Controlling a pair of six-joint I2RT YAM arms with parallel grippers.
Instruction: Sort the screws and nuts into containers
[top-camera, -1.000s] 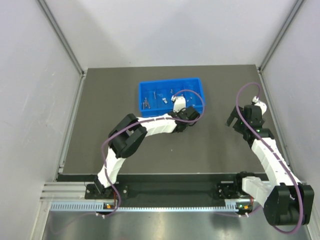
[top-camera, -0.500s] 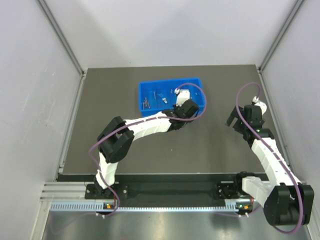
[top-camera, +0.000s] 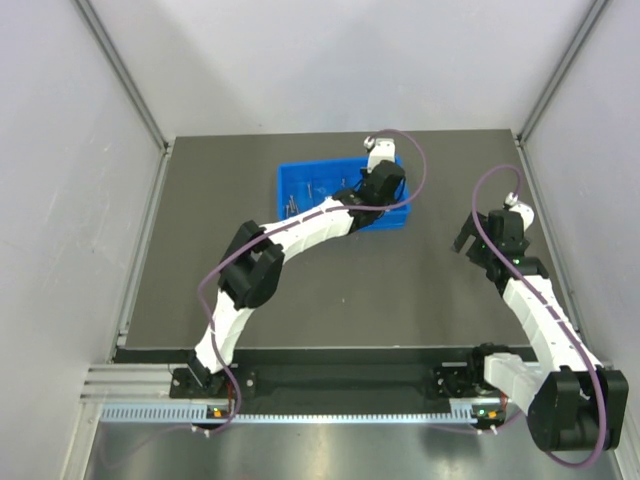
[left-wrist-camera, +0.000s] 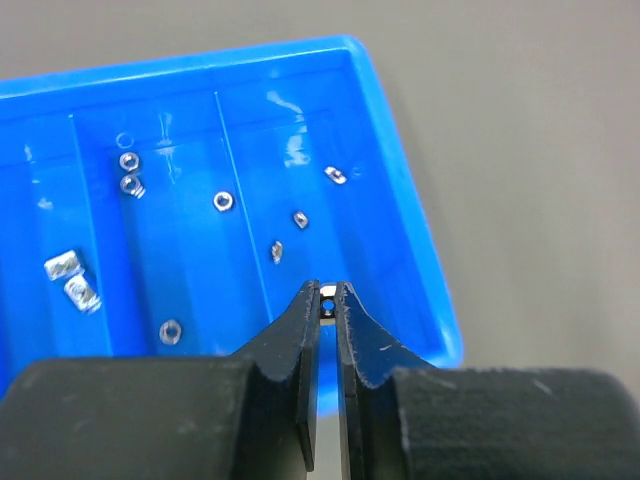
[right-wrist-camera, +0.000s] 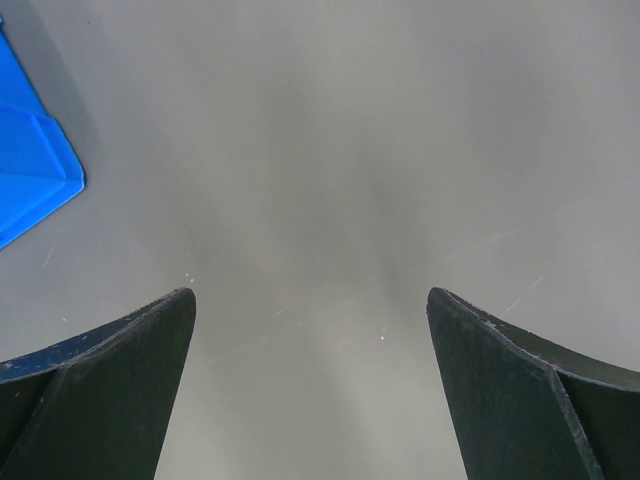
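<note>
The blue tray (top-camera: 300, 180) sits at the table's far middle; it also shows in the left wrist view (left-wrist-camera: 400, 190). My left gripper (left-wrist-camera: 327, 296) is shut on a small silvery nut (left-wrist-camera: 327, 303) held above the tray's rightmost compartment, which holds several nuts (left-wrist-camera: 299, 218). The compartment to its left holds several round nuts (left-wrist-camera: 129, 160), and another holds square nuts (left-wrist-camera: 62, 265). Screws (top-camera: 291, 207) lie in the tray's left section. My right gripper (right-wrist-camera: 310, 330) is open and empty over bare table to the right of the tray, whose corner (right-wrist-camera: 30, 170) shows at the left.
Grey walls with metal rails enclose the dark table (top-camera: 200, 260). The left arm (top-camera: 300, 232) arches across the table's middle to the tray. The right arm (top-camera: 530, 300) stands along the right side.
My left gripper has moved from the table just in front of the tray, up and back, over the tray's right end. The right arm has not moved.
</note>
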